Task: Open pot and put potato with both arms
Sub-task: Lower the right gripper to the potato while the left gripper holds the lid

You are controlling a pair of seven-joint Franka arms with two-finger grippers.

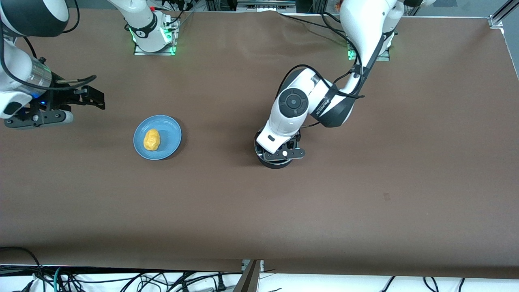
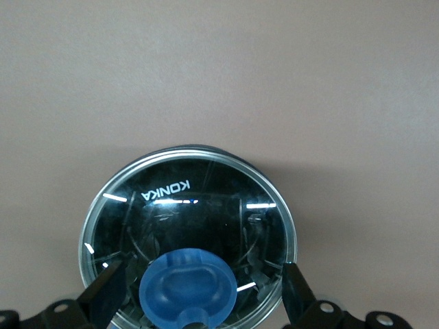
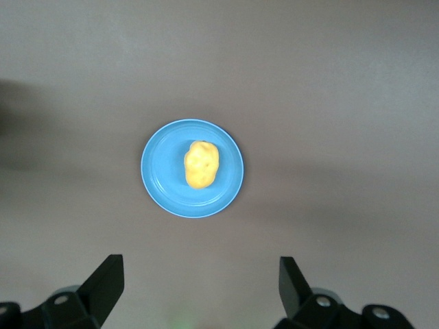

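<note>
The black pot (image 1: 275, 163) stands mid-table, mostly hidden under my left gripper (image 1: 279, 155); its handle does not show. In the left wrist view the clear glass lid (image 2: 199, 205) sits on the pot. My left gripper (image 2: 200, 293) is open, low over the lid, with one finger on each side of the blue knob (image 2: 188, 288), apart from it. The yellow potato (image 1: 151, 139) lies on a light-blue plate (image 1: 172, 129) toward the right arm's end. My right gripper (image 1: 38, 117) is open and empty in the air near that end; its wrist view shows the potato (image 3: 201, 164) on the plate (image 3: 158, 171).
Brown table cover all round. The arm bases stand along the table edge farthest from the front camera. Cables hang below the edge nearest the front camera.
</note>
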